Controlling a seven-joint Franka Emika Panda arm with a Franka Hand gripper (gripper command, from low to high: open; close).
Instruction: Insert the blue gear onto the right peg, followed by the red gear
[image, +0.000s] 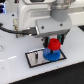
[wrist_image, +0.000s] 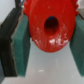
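In the exterior view my gripper (image: 54, 44) is shut on the red gear (image: 54, 45) and holds it just above the blue gear (image: 50, 54). The blue gear lies flat on the grey black-bordered plate (image: 36, 58), toward the exterior view's right end. The right peg pokes up through the blue gear. The twin pin (image: 38, 59) stands bare on the plate at the exterior view's left. In the wrist view the red gear (wrist_image: 50, 25) fills the picture, its dark centre hole facing the camera, clamped between two green pads (wrist_image: 22, 45).
The plate sits on a white table (image: 15, 70). The arm's white body (image: 40, 15) hangs over the far side of the plate. A dark cable (image: 20, 31) runs across the table at the exterior view's left.
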